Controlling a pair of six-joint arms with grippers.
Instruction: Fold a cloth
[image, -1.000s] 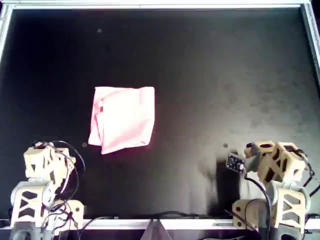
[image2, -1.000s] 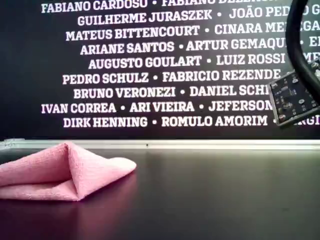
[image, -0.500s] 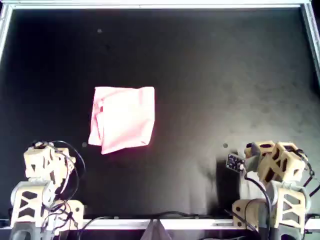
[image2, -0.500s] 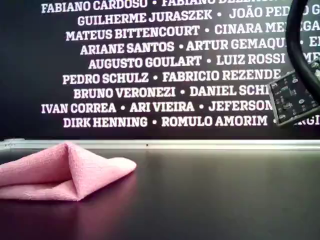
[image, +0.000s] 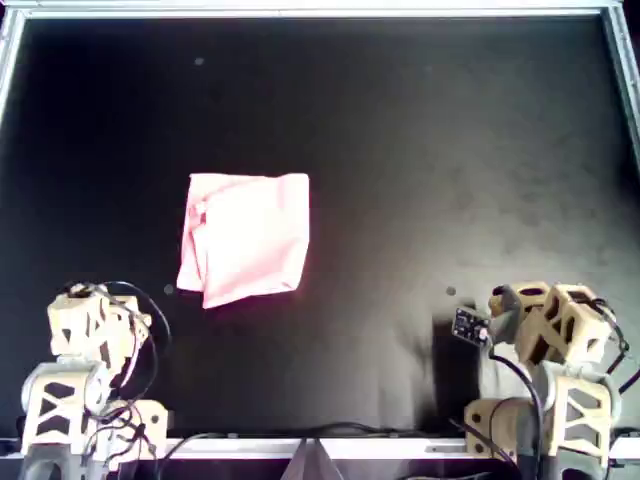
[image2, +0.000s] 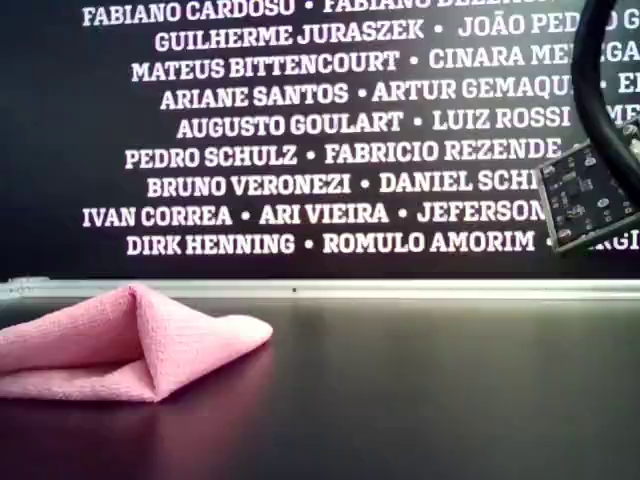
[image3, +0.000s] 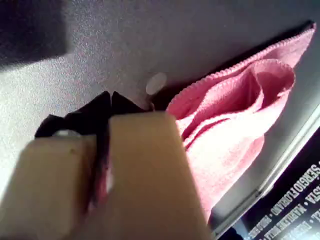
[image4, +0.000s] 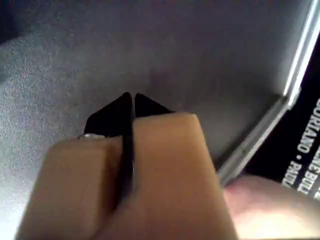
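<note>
- While both arms sit folded at their bases, I see the cloth (image: 245, 238) lying ahead of the left gripper (image3: 106, 102), on the black table (image: 420, 150), already doubled over with loose layers open on one side.
- The left gripper is clenched, its dark tips meet with nothing between them, and the cloth begins just beyond the tips in its wrist view.
- The right gripper (image4: 129, 102) is clenched too and empty; only bare table and the metal rim (image4: 295, 55) lie ahead of it.
- I judge the left arm is clearly the nearer one: the cloth is well apart from the right gripper, across the table.
- The cloth is nearly square, a little longer in the direction away from the left gripper, with one corner sagging toward it.
- Compared with one second ago, I find no real change: the cloth keeps the same shape and place, and both arms remain parked.
</note>
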